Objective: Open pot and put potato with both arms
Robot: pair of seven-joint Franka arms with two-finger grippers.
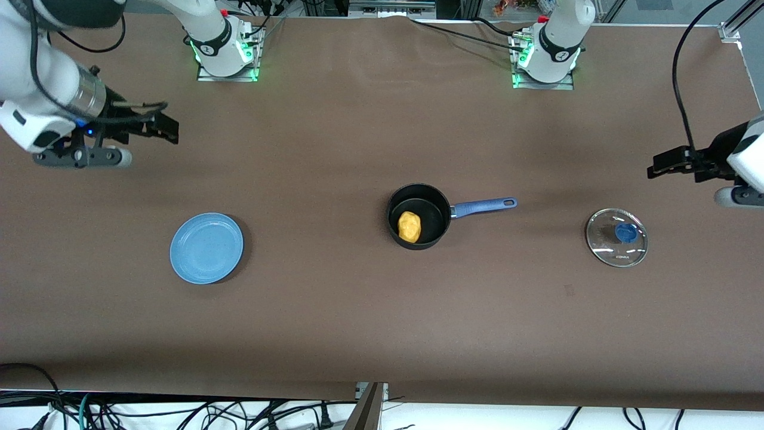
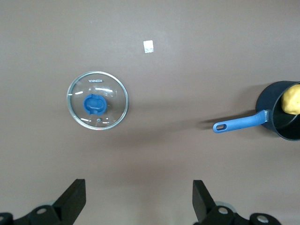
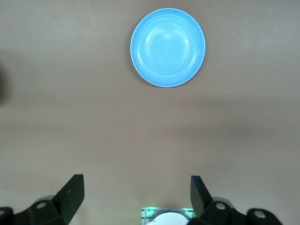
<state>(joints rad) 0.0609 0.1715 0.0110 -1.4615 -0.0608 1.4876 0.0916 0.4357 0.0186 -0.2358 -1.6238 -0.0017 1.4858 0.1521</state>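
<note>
The black pot (image 1: pixel 419 216) stands open mid-table, its blue handle (image 1: pixel 483 206) pointing toward the left arm's end. The yellow potato (image 1: pixel 409 227) lies inside it. The pot (image 2: pixel 281 117) and potato (image 2: pixel 291 100) also show in the left wrist view. The glass lid (image 1: pixel 616 237) with a blue knob lies flat on the table toward the left arm's end; it also shows in the left wrist view (image 2: pixel 97 107). My left gripper (image 1: pixel 659 166) (image 2: pixel 139 199) is open and empty, raised near the lid. My right gripper (image 1: pixel 167 128) (image 3: pixel 137 197) is open and empty, raised at the right arm's end.
An empty blue plate (image 1: pixel 206 248) lies toward the right arm's end; it also shows in the right wrist view (image 3: pixel 168 47). A small white tag (image 2: pixel 148 46) lies on the brown cloth near the lid. The arm bases stand along the table's back edge.
</note>
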